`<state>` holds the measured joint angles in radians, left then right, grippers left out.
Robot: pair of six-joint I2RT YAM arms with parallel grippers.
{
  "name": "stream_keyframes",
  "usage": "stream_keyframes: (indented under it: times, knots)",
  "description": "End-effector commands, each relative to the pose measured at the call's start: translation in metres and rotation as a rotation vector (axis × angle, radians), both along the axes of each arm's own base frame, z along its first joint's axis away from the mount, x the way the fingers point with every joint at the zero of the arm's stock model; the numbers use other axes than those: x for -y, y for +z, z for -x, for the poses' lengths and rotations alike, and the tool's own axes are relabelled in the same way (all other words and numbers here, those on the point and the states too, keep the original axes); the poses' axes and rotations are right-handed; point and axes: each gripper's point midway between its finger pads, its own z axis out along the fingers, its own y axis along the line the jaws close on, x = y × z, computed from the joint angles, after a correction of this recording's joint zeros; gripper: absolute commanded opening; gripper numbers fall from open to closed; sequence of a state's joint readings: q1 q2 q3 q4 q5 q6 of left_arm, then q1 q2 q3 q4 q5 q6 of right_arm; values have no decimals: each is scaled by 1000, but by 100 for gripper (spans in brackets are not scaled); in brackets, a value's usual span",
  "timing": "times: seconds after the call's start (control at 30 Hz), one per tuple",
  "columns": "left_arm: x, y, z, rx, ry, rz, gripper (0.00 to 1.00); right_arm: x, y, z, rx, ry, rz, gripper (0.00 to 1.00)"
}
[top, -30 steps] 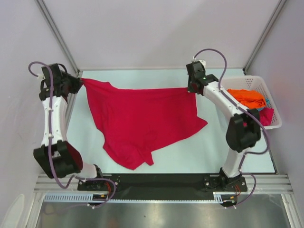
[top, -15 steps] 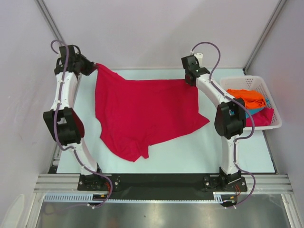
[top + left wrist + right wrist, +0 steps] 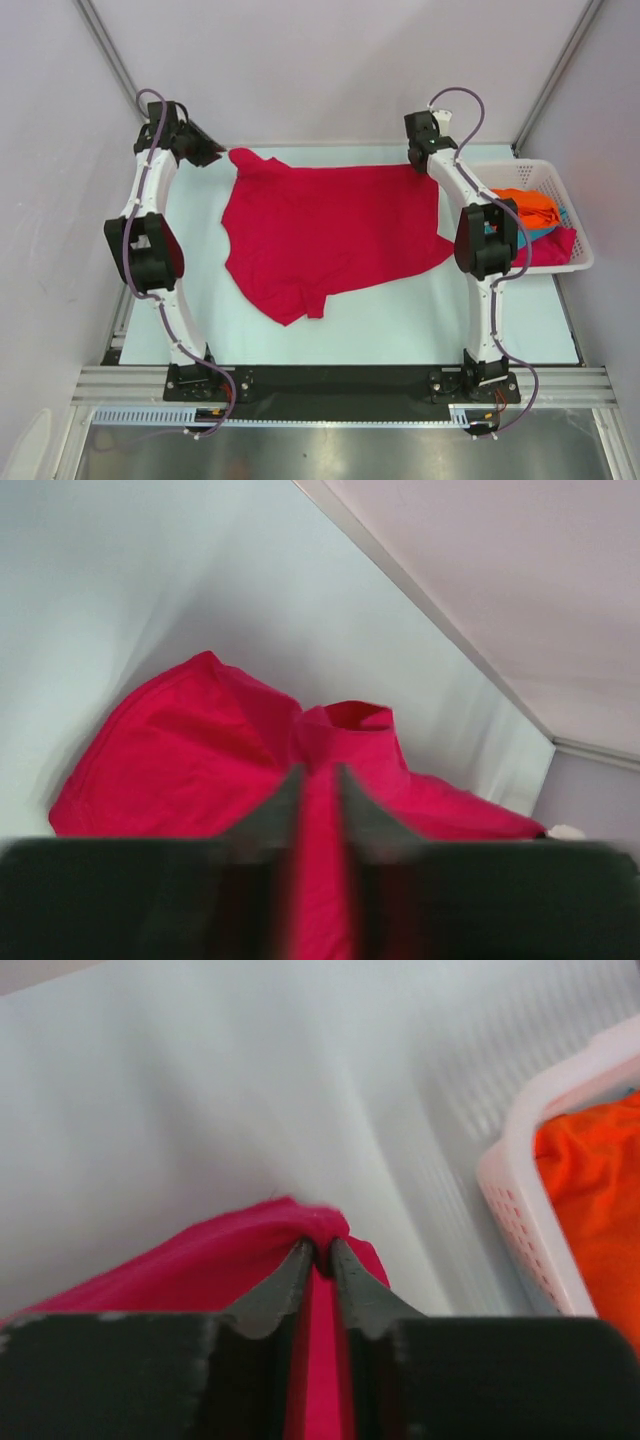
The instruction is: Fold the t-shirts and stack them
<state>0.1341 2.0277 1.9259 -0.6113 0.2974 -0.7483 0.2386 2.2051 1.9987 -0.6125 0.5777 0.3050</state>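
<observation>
Since half second back: crimson t-shirt (image 3: 330, 235) lowered, far edge still raised, mid-table (image 3: 500, 320). You count one there, plus orange t-shirt (image 3: 525, 205) and teal t-shirt (image 3: 543, 232) in one basket (image 3: 540, 168), 3 o'clock. Two arms stretched far. Left gripper (image 3: 320, 772) at 11 o'clock, fingers slightly parted, cloth just beyond. Right gripper (image 3: 320, 1245) at 1 o'clock, cloth bunched at tips, pinch unclear.

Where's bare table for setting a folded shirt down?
Bare table runs along the near edge, between the crimson t-shirt and the arm bases. The far edge is crowded: left gripper, right gripper, shirt corners. The basket is full.
</observation>
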Motion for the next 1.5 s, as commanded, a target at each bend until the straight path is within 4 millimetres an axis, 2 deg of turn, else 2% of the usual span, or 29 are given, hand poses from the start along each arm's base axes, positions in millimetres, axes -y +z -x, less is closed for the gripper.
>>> stream_keyframes:
  times: [0.0, 0.03, 0.07, 0.1, 0.3, 0.37, 0.4, 0.43, 0.47, 0.5, 0.57, 0.63, 0.67, 0.7, 0.73, 0.77, 0.8, 0.87, 0.9, 1.03, 1.07, 1.1, 1.17, 1.2, 1.23, 1.27, 1.33, 1.4, 1.47]
  knots:
    - [7, 34, -7, 105, -72, -18, 65, -17, 0, -10, -6, 38, -42, 30]
    - [9, 33, -5, 103, -83, -28, 96, -20, -2, -10, -11, 45, -43, 34]
    - [9, 35, -4, 108, -86, -33, 100, -21, -2, -10, -11, 53, -41, 36]
    - [10, 35, -3, 109, -90, -39, 100, -24, -3, -10, -14, 64, -41, 40]
    - [17, 46, 11, 126, -118, -44, 100, -28, 5, -9, -3, 82, -41, 42]
    - [21, 49, 20, 126, -130, -40, 100, -26, 10, -6, -2, 82, -44, 42]
    - [25, 41, 26, 104, -141, -40, 100, -28, 11, -4, -4, 85, -43, 42]
    - [28, 50, 35, 118, -149, -46, 99, -27, 14, 2, -4, 86, -46, 42]
    - [35, 50, 41, 117, -162, -54, 100, -29, 12, 6, -14, 91, -43, 43]
    - [38, 39, 50, 88, -165, -55, 100, -32, 13, 9, -9, 97, -42, 43]
    - [49, 47, 66, 100, -182, -70, 100, -32, 6, 26, -31, 104, -39, 43]
    - [55, 34, 79, 66, -190, -64, 100, -39, 3, 36, -34, 112, -56, 43]
    - [63, 41, 88, 77, -203, -58, 100, -39, 1, 48, -47, 112, -62, 43]
    - [68, 30, 97, 51, -216, -52, 100, -42, -4, 56, -59, 111, -75, 43]
    - [72, 29, 104, 47, -222, -53, 99, -48, -7, 65, -69, 121, -79, 43]
    - [86, 36, 116, 62, -248, -55, 99, -47, -14, 82, -92, 126, -79, 43]
    - [91, 24, 129, 33, -257, -53, 100, -50, -16, 88, -89, 137, -91, 43]
    - [107, 19, 146, 24, -286, -63, 100, -57, -15, 103, -80, 149, -116, 44]
    - [112, 16, 160, 18, -302, -63, 100, -57, -28, 117, -115, 153, -115, 44]
    - [130, 5, 197, 1, -351, -62, 100, -59, -35, 144, -146, 162, -117, 45]
    - [135, -5, 209, -22, -363, -61, 100, -61, -34, 149, -148, 172, -116, 45]
    - [138, 3, 218, 6, -372, -63, 100, -60, -34, 157, -152, 174, -115, 45]
    - [147, 0, 235, 7, -395, -64, 99, -60, -33, 165, -153, 180, -123, 46]
    - [149, -10, 246, -15, -404, -65, 100, -60, -34, 168, -157, 183, -134, 46]
    - [151, -8, 256, 3, -407, -65, 100, -58, -33, 173, -157, 184, -137, 46]
    - [156, -23, 271, -33, -421, -56, 100, -57, -33, 176, -161, 184, -137, 46]
    - [159, -28, 285, -19, -425, -46, 100, -54, -34, 182, -168, 185, -134, 47]
    - [162, -49, 300, -63, -424, -33, 100, -49, -35, 184, -173, 178, -127, 47]
    - [165, -56, 311, -74, -431, -20, 99, -48, -38, 186, -183, 176, -135, 47]
